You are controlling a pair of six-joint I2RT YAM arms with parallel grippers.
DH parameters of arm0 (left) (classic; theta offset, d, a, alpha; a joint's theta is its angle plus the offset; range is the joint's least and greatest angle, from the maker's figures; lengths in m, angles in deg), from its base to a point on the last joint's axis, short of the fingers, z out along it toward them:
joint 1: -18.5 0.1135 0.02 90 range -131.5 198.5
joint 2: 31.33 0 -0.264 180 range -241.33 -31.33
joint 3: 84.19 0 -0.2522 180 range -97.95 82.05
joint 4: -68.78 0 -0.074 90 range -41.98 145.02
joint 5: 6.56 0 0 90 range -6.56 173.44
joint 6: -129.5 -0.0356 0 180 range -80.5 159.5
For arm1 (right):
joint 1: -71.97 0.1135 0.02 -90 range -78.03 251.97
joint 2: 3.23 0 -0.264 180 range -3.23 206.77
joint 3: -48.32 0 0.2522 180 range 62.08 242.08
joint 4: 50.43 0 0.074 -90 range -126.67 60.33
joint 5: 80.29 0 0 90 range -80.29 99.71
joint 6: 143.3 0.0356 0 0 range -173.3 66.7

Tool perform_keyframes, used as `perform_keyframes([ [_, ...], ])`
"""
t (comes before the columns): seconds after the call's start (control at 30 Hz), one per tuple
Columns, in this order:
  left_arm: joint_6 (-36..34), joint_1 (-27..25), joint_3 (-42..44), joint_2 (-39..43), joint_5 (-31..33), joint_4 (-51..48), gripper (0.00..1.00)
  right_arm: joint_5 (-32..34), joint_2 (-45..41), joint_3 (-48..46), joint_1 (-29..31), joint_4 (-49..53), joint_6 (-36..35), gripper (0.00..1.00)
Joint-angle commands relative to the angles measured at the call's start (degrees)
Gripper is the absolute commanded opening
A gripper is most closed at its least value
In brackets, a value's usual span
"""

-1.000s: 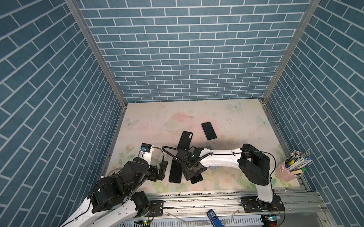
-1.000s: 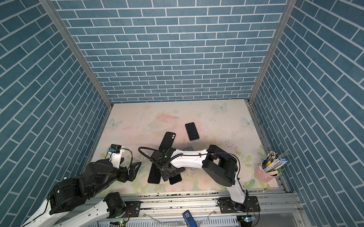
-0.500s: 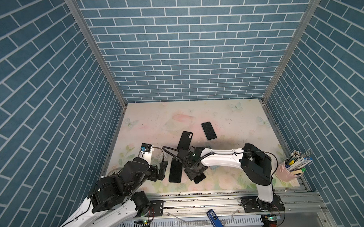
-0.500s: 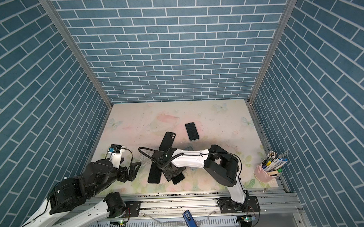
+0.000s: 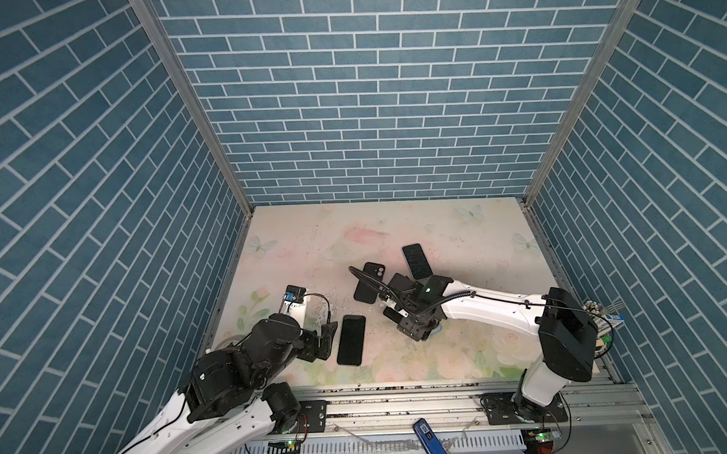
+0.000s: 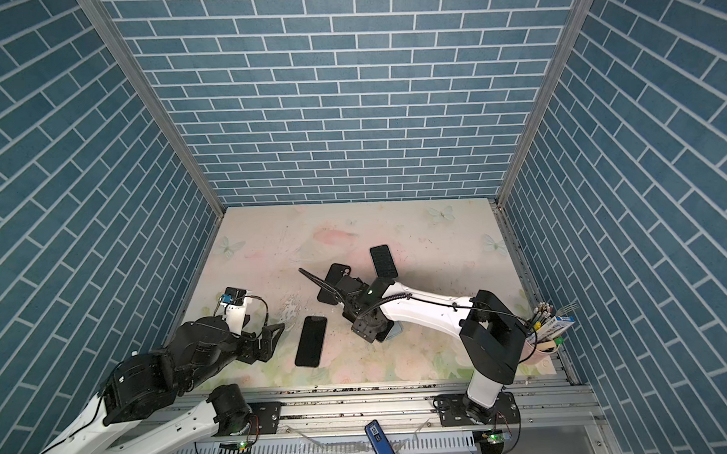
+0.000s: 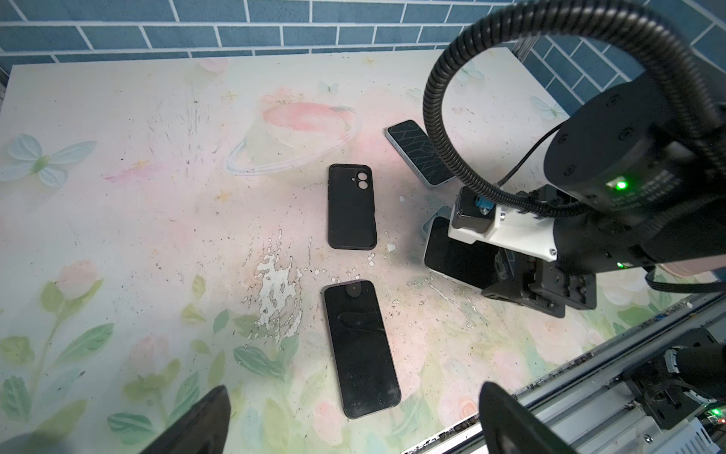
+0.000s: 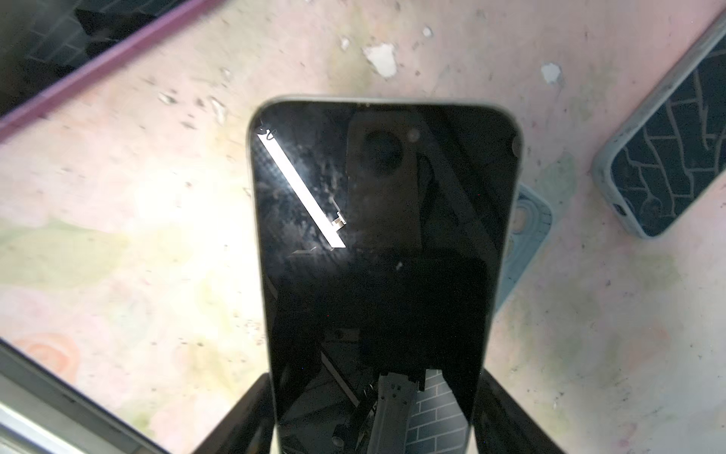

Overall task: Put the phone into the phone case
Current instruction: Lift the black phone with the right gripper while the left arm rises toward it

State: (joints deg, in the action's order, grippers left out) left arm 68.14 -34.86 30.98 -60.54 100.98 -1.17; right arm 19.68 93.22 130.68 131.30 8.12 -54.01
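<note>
Right wrist view shows the right gripper (image 8: 375, 397) pinching the phone (image 8: 377, 255) by its long edges. The phone's lower end is cut off, and it hides most of the pale blue case (image 8: 528, 236) toward the table (image 8: 157, 196) front edge. Only the spread fingertips of the left gripper (image 7: 353, 416) show.

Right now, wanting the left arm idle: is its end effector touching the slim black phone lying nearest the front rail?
Apart. The left wrist view shows floral mat between the slim black phone and both fingers of the open left end effector.
</note>
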Motion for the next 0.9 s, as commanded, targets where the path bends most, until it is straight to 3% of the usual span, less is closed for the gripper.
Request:
perform_keyframes([
  [0.0, 0.1, 0.4, 1.0, 0.2, 5.1, 0.2, 1.0, 1.7, -1.5, -0.5, -1.2, -1.9, -7.7, 0.68],
  [0.07, -0.8, 0.4, 0.7, -0.3, 6.7, 0.4, 1.0, 2.2, -1.2, -1.0, -1.2, -1.8, -9.0, 0.68],
  [0.17, -8.4, 0.4, 0.3, -0.7, 2.9, 4.4, 1.0, 2.8, -1.1, -2.1, -1.3, -1.2, -10.9, 0.68],
  [0.3, -12.4, 0.6, -0.1, 0.8, -1.0, 7.6, 1.0, 1.6, -3.6, -4.8, -1.2, -2.0, -11.6, 0.68],
  [0.5, -11.5, 0.7, 2.9, 4.2, -1.0, 15.7, 1.0, -0.3, -8.3, -7.3, -1.2, -4.4, -10.0, 0.68],
  [0.7, -11.6, 1.3, 6.4, -3.7, -10.4, 24.5, 0.95, 0.2, -11.8, -7.8, -1.2, -4.2, -8.3, 0.68],
  [0.77, -10.8, 2.9, 6.2, -8.7, -16.3, 26.6, 0.91, 0.0, -13.3, -7.9, -1.3, -4.1, -7.7, 0.68],
  [0.83, -9.4, 6.0, 6.0, -14.0, -24.7, 29.4, 0.96, 0.0, -14.5, -7.7, -1.2, -3.7, -7.5, 0.68],
  [0.87, -8.6, 7.7, 6.0, -15.8, -27.9, 30.4, 0.94, 0.0, -15.0, -7.7, -1.2, -3.5, -7.5, 0.68],
])
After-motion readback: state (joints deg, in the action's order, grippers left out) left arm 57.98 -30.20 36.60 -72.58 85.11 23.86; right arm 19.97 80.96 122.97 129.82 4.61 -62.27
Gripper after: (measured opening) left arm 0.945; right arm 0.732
